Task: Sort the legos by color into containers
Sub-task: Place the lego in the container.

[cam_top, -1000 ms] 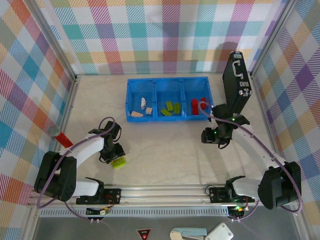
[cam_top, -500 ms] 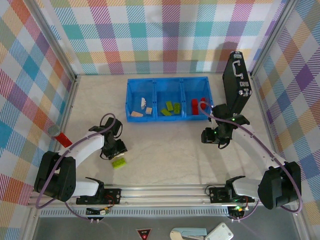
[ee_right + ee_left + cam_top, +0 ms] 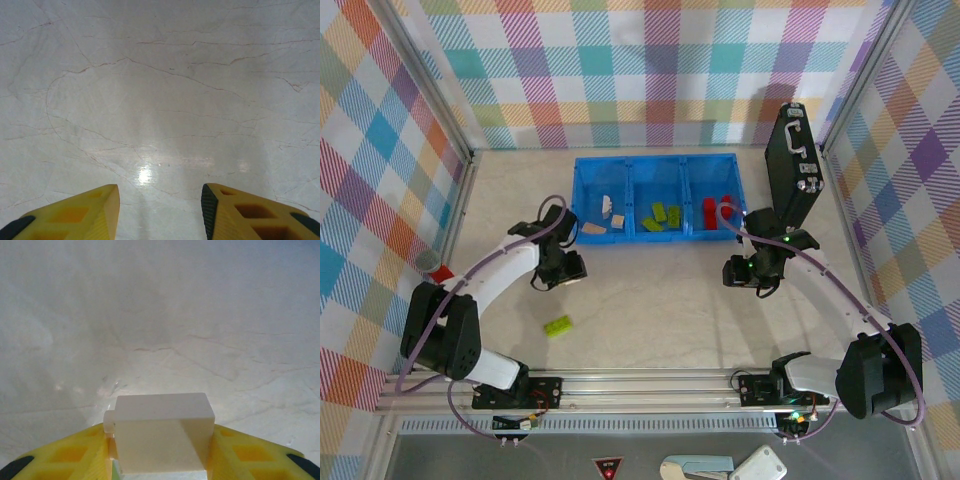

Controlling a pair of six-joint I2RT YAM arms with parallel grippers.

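Lab test cell: plaid walls (image 3: 660, 60), aluminium rail (image 3: 650, 385)

The left gripper (image 3: 568, 272) has drawn back from the lime green brick (image 3: 558, 325), which it was down over a second ago, and has travelled across the bench (image 3: 650, 300) towards the blue tray (image 3: 630, 160). It now sits near the tray's near left corner, with a cream-white brick (image 3: 160, 432) clamped between its fingers (image 3: 75, 455). The green brick, half hidden under the fingers before, now lies fully uncovered and well apart from them.
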